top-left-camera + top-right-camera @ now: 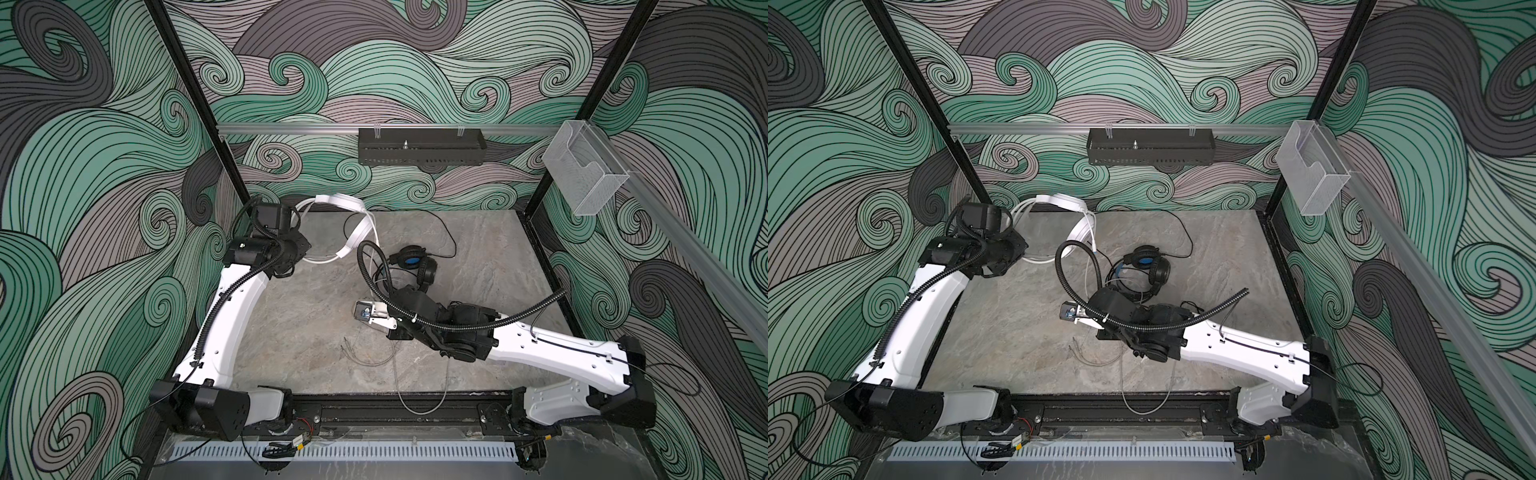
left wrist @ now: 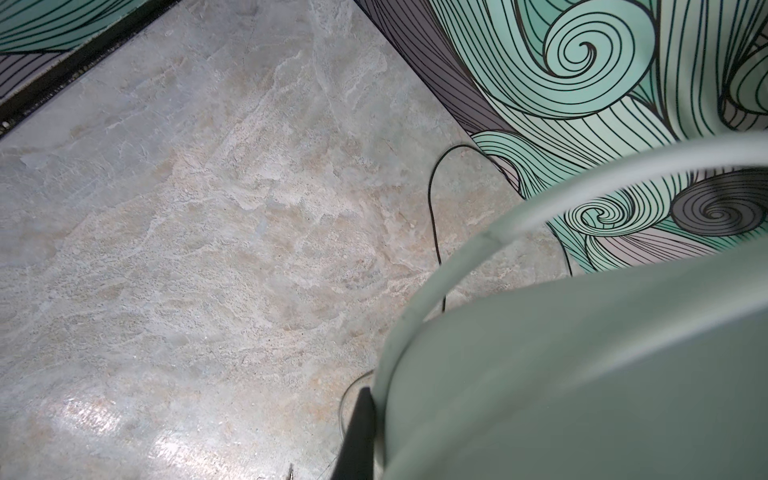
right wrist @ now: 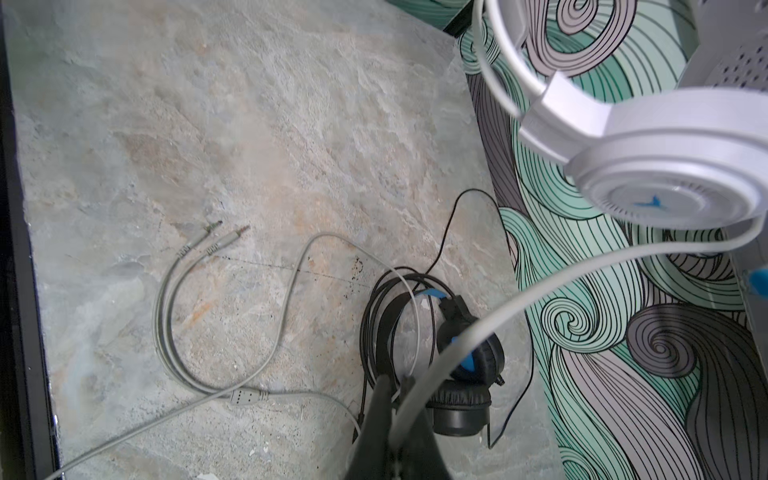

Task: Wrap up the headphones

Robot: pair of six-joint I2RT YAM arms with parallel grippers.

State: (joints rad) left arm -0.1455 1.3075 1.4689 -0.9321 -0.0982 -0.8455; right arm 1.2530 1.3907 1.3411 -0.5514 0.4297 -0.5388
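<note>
The left pincer [image 2: 359, 409], pressed together, holds the white headset [image 3: 648, 137] aloft while the right pincer [image 3: 395, 395] pinches its pale cable [image 3: 540, 286] near the black headset [image 3: 465, 357] on the surface [image 3: 208, 124].

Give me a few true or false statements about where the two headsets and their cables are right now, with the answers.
1. The black headset lies on the table. True.
2. The white headset lies flat at the table's front edge. False: it is raised near the back left corner.
3. The right gripper has its jaws shut on the white cable. True.
4. The black headset's inner cups are red. False: the cups are blue.
5. The white cable's plugs lie on the table. True.
</note>
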